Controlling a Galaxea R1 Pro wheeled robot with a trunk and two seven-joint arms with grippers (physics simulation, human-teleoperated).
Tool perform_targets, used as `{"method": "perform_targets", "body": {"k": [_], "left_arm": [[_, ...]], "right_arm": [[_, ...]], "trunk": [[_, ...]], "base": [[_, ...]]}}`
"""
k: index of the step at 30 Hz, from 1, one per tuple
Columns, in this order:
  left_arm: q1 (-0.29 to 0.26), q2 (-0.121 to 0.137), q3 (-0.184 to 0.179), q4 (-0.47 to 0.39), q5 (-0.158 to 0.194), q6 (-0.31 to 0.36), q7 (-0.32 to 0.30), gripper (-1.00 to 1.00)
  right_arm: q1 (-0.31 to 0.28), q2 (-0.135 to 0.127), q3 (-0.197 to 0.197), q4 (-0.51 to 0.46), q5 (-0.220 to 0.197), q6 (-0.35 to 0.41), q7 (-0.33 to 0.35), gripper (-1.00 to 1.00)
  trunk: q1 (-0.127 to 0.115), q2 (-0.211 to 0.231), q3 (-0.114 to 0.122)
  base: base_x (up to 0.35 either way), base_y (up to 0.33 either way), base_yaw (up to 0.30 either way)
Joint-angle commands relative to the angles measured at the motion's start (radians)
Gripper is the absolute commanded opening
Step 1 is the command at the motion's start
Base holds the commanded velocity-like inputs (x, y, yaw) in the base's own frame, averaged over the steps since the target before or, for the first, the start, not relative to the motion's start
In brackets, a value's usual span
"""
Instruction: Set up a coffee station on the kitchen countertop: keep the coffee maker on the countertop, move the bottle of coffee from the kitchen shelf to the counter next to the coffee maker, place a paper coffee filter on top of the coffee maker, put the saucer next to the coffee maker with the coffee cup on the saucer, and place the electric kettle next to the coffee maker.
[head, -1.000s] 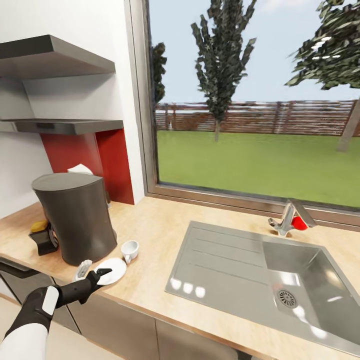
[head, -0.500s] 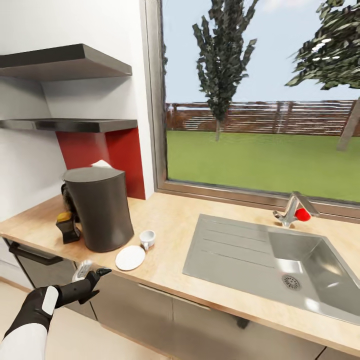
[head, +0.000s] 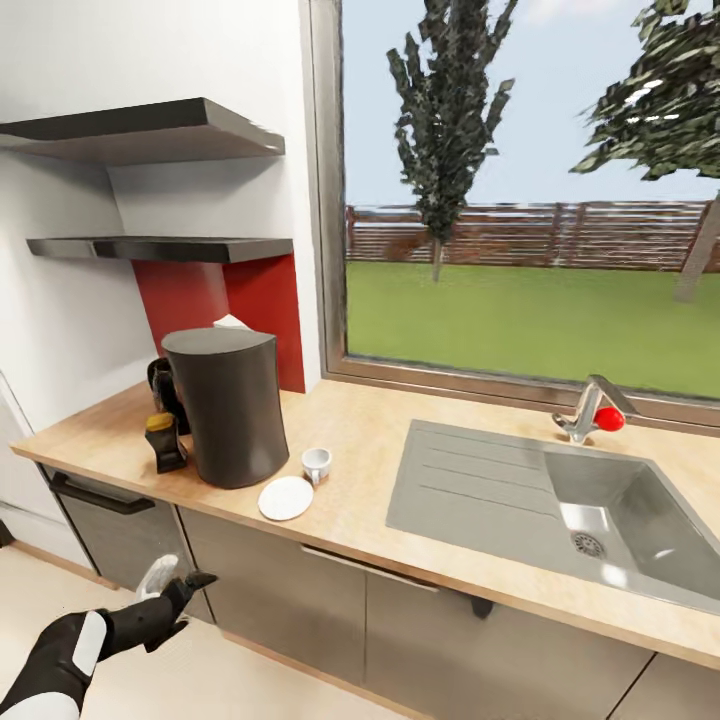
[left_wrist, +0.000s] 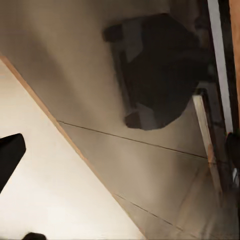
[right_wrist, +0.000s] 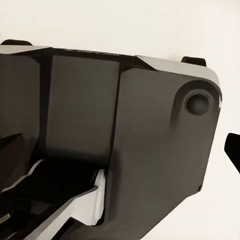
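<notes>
The dark grey coffee maker (head: 228, 405) stands at the left of the kitchen countertop (head: 360, 430), with a white paper coffee filter (head: 232, 322) peeking over its top. To its left is the bottle of coffee (head: 164, 442) with a yellow cap. The white saucer (head: 285, 497) lies bare in front of the maker, and the coffee cup (head: 316, 464) stands just behind it, on the wood. The kitchen shelf (head: 165, 248) is empty. The electric kettle is out of view. My left gripper (head: 175, 585) hangs open and empty below the counter edge, in front of the cabinets. My right gripper (right_wrist: 120, 150) is open, facing my own body.
A black-handled carafe (head: 163, 384) sits behind the bottle. The steel sink (head: 470, 490) with a faucet (head: 590, 410) takes up the counter's right half. A large window backs the counter. Grey cabinet fronts (head: 270, 590) and pale floor lie below.
The camera has backed away from the counter, so everything looks smaller. My left gripper, which was at the saucer, is now clear of it and lower, in front of the cabinets.
</notes>
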Motion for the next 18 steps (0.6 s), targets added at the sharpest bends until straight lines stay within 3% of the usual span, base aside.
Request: {"method": "perform_targets", "body": {"k": [1, 2, 3, 5, 9, 11, 15, 18], "left_arm": [[0.017, -0.001, -0.001, 0.000, -0.001, -0.021, 0.001, 1.00], [0.067, 0.000, -0.019, 0.000, -0.032, -0.091, 0.000, 1.00], [0.077, -0.001, -0.023, 0.000, -0.040, -0.102, 0.000, 1.00], [0.140, -0.001, -0.041, 0.001, -0.103, -0.154, -0.001, 1.00], [0.191, -0.003, -0.053, 0.001, -0.175, -0.227, -0.002, 1.00], [0.239, -0.004, -0.062, 0.010, -0.243, -0.310, -0.002, 1.00], [0.290, -0.006, -0.068, 0.042, -0.304, -0.400, -0.003, 1.00], [0.330, -0.005, -0.074, 0.095, -0.373, -0.505, -0.002, 1.00]], "right_arm": [[-0.001, 0.000, 0.008, -0.002, -0.008, 0.003, 0.002, 1.00], [-0.001, 0.000, 0.006, -0.005, -0.008, -0.002, 0.001, 1.00], [-0.001, -0.001, 0.006, -0.005, -0.008, -0.004, 0.001, 1.00], [-0.001, -0.001, 0.004, -0.009, -0.008, -0.029, 0.000, 1.00], [-0.001, -0.002, 0.003, -0.011, -0.009, -0.045, 0.000, 1.00], [-0.001, -0.002, 0.002, -0.018, -0.010, -0.058, -0.001, 1.00], [-0.001, -0.002, 0.002, -0.026, -0.011, -0.069, -0.001, 1.00], [-0.001, -0.002, 0.002, -0.029, -0.012, -0.073, -0.002, 1.00]], "trunk": [[0.001, -0.002, -0.002], [0.001, -0.002, -0.002], [0.001, -0.002, -0.002], [0.001, -0.002, -0.002], [0.001, -0.002, -0.002], [0.001, -0.002, -0.002], [0.001, -0.002, -0.002], [0.001, -0.002, -0.002]], "base": [[-0.010, 0.009, 0.000], [-0.003, 0.003, 0.000], [-0.003, 0.002, 0.000], [-0.001, 0.000, 0.000], [0.000, 0.000, 0.000], [0.000, 0.000, 0.000], [0.000, 0.000, 0.000], [0.000, 0.000, 0.000]]}}
